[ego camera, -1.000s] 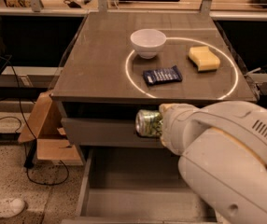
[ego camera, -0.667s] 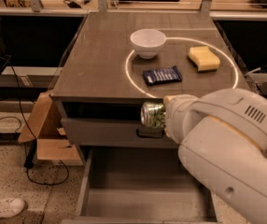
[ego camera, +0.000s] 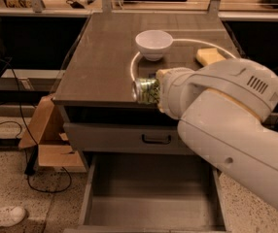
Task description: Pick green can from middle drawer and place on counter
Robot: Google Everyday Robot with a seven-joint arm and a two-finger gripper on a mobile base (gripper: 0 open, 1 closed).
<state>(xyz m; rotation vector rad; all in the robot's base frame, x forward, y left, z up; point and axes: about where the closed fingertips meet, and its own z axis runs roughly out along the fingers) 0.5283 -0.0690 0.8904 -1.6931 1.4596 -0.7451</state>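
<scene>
As you look down on the cabinet, your gripper sits at the front edge of the counter, at the end of the bulky white arm that reaches in from the lower right. It is clamped on the green can. You see the can lying on its side, sticking out to the left of the wrist, with its silver end facing left. The wrist housing covers the can's right half and most of the grip. The can overlaps the counter's front lip, and you cannot tell whether it touches the surface or hangs just above it.

Well below the can, the middle drawer stands pulled out toward you. Between it and the counter you have a shut drawer front with a dark handle.

On the counter, the white bowl rests on the back-left arc of the white ring. The yellow sponge lies to the bowl's right, its near side hidden behind the arm. Left of the cabinet, a cardboard box sits on the speckled floor, and a white shoe shows in the lower left corner.
</scene>
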